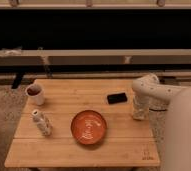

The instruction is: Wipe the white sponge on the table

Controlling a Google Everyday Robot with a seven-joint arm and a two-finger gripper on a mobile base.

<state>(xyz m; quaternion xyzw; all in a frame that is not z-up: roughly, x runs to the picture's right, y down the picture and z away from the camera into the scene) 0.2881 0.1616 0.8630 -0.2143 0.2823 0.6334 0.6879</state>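
Note:
The light wooden table (64, 150) fills the lower middle of the camera view. My gripper (139, 114) points straight down at the table top near its right edge, at the end of my white arm that reaches in from the right. The white sponge does not show as a separate thing; it is hidden at or under the gripper's tip. The gripper stands right of the orange bowl (89, 126) and just below the black phone (117, 98).
A white cup (35, 93) stands at the back left. A white spotted bottle (41, 122) stands at the left. The table's right edge lies close beside the gripper. A dark bench and rail run behind the table.

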